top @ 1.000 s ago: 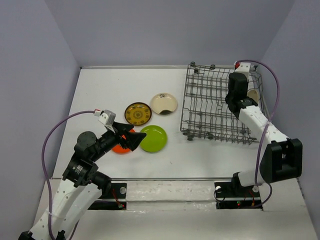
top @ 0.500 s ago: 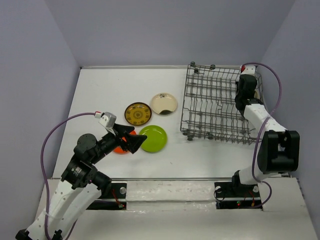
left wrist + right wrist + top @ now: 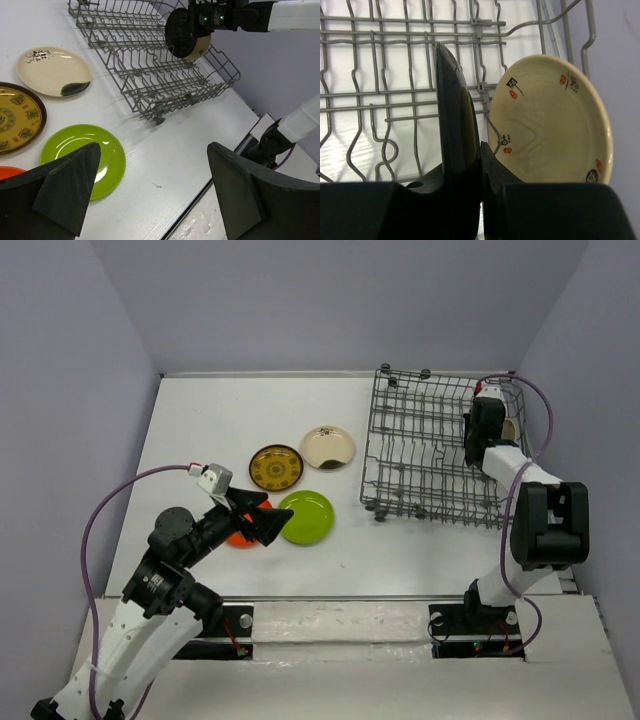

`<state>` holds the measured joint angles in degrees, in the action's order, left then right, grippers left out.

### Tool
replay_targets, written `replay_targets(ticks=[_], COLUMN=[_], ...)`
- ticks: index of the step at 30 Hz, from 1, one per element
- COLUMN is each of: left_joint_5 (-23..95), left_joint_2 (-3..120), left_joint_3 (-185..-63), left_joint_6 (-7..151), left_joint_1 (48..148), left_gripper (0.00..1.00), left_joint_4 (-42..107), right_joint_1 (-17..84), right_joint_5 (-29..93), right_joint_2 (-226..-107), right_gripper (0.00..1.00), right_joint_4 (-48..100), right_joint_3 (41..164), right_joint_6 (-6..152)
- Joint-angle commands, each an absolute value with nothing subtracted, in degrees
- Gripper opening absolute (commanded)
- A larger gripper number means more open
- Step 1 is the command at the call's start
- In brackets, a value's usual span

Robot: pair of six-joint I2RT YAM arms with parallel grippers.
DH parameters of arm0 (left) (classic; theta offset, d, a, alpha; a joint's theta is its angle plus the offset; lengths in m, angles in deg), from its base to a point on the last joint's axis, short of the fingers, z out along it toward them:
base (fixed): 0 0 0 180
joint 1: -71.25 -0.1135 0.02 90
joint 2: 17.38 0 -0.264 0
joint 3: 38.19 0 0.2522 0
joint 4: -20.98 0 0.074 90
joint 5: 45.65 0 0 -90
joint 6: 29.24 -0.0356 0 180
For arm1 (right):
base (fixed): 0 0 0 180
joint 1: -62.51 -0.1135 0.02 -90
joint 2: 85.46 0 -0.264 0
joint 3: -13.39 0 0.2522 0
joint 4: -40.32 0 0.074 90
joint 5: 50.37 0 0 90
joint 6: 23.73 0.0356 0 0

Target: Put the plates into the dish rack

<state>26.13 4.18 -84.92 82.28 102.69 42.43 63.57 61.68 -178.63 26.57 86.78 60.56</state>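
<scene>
Right gripper (image 3: 470, 172) is clenching the black plate (image 3: 454, 110) upright inside the dish rack (image 3: 380, 90); a red-marked cream plate (image 3: 550, 125) is standing just beside, at three o'clock.

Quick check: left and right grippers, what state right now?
Left gripper: open, holding nothing.
Right gripper: closed on the black plate, held on edge at the dish rack.

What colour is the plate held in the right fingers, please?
The plate is black; the right wrist view shows it best.

Left claw (image 3: 272, 523) gaping wide, arm held up. Right claw (image 3: 470, 165) pinching black plate (image 3: 457, 115), arm stretched forward.
</scene>
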Motion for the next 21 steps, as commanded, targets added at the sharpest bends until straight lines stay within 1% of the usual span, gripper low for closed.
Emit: replay_targets(ticks=[1,4,6,9,12,13,15,16,19,21], left_joint_5=[26.16,26.33,26.59,26.86,26.95,26.77,26.6,26.51,27.64,28.35], left_joint_2=[4.68,5.12,5.47,5.74,6.35,6.61,7.32,7.41,7.49,8.02], left_joint_3=[-85.44,-85.52,-85.61,-85.61,-85.79,-85.7,-85.7,-85.79,-85.79,-85.96], left_joint_6=[81.59,81.68,81.77,81.94,81.95,81.95,81.95,82.03,82.21,82.38], left_joint_1=[102.98,102.89,102.98,102.81,102.72,102.54,102.37,102.1,101.58,100.96], left_gripper=[0.99,0.99,0.99,0.99,0.99,0.99,0.99,0.99,0.99,0.99], left_joint_4=[41.07,41.16,41.25,41.42,41.42,41.42,41.51,41.51,41.77,42.12], right_joint_1=[63.56,63.56,64.09,64.62,65.14,65.14,65.14,65.14,65.14,65.14], right_joint_5=[60.29,59.67,59.58,58.89,58.62,58.62,58.88,58.88,58.35,58.44], right_joint_2=[-178.54,-179.5,-180.55,-181.43,-181.7,-181.96,-182.05,-182.05,-181.09,-179.6], right_gripper=[0.07,0.08,0.1,0.2,0.38,0.49,0.6,0.69,0.82,0.85], right_joint_4=[29.19,29.19,29.11,27.79,26.73,26.73,23.93,23.31,20.76,18.57], right_joint_3=[86.39,86.21,86.21,86.73,87.88,88.23,89.28,89.81,92.09,93.5], right_joint_6=[62.32,62.58,63.1,64.86,65.74,65.92,66.1,66.44,69.61,71.19])
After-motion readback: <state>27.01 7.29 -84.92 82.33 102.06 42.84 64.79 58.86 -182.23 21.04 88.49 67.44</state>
